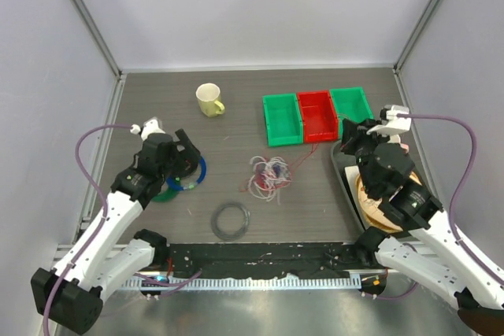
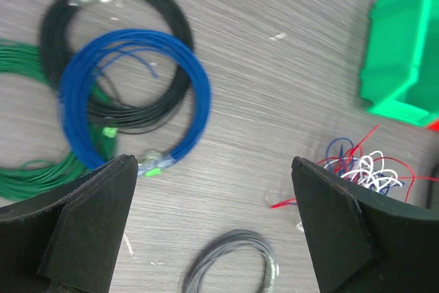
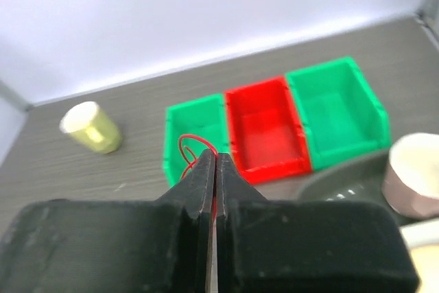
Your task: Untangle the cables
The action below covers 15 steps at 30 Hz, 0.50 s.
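the cables (image 1: 269, 175) lie in 1 knot of white, red and blue-purple wire on the table, nearer the arms than the red bin (image 1: 318, 114) and a little to its left. by the look of it the job has barely begun: no wire but the coiled ones lies apart from the clump. the right gripper (image 3: 214, 159), just right of the red bin's near corner, has its fingers pressed together on a loop of thin red wire (image 3: 195, 147). a red strand runs from the knot toward that side, so this is probably the 1st wire being drawn out. all the rest is left to do.

the left gripper (image 2: 212, 162) is spread wide and holds nothing, well to the left of the red bin. it hangs over the blue ring (image 2: 134, 97). the green ring (image 2: 27, 121), black ring (image 2: 116, 39) and grey coil (image 1: 231, 220) lie close by.

the red bin looks empty, and so do the 2 green bins (image 1: 282, 120) touching it on either side. the yellow cup (image 1: 209, 100), far to its left, shows nothing inside that i can make out. right of the red bin and nearer the arms, a dark tray (image 1: 344, 169) holds round tan things, mostly hidden by the right arm.
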{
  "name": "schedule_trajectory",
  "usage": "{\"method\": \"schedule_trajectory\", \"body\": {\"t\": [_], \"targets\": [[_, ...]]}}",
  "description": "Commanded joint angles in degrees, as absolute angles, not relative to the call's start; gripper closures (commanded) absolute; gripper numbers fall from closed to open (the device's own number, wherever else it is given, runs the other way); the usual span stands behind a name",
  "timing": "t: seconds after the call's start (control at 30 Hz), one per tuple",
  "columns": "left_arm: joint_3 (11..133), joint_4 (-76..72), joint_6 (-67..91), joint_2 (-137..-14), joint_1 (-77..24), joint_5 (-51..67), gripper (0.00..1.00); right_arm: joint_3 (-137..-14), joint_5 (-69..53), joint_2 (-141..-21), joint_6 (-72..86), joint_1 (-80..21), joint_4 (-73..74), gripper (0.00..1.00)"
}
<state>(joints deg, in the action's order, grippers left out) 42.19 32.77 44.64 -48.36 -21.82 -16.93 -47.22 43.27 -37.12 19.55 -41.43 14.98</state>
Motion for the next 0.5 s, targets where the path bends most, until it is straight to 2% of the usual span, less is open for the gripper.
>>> {"method": "schedule_trajectory", "body": {"t": [0.0, 0.03, 0.07, 0.17, 0.47], "targets": [[42.63, 23.31, 39.03, -49.13, -21.71, -2.14, 0.00, -54.83, 24.55, -39.28, 12.92, -41.48, 10.11, 0.99], [41.76, 18.07, 38.59, -49.22, -21.71, 1.72, 0.00, -55.71, 18.95, -40.16, 12.75, -41.48, 9.32, 0.99], [41.49, 15.32, 38.50, -49.48, -21.71, 10.20, 0.00, -57.90, 16.98, -41.56, 12.40, -41.48, 9.06, 0.99], [40.87, 3.28, 38.93, -52.02, -22.93, 24.81, 0.00, -62.64, 11.63, -44.98, 12.92, -41.48, 7.82, 0.99], [47.02, -8.07, 34.20, -61.69, -35.59, 26.28, 0.00, -79.16, -4.03, -56.15, 16.70, -41.48, 7.30, 0.99]]}}
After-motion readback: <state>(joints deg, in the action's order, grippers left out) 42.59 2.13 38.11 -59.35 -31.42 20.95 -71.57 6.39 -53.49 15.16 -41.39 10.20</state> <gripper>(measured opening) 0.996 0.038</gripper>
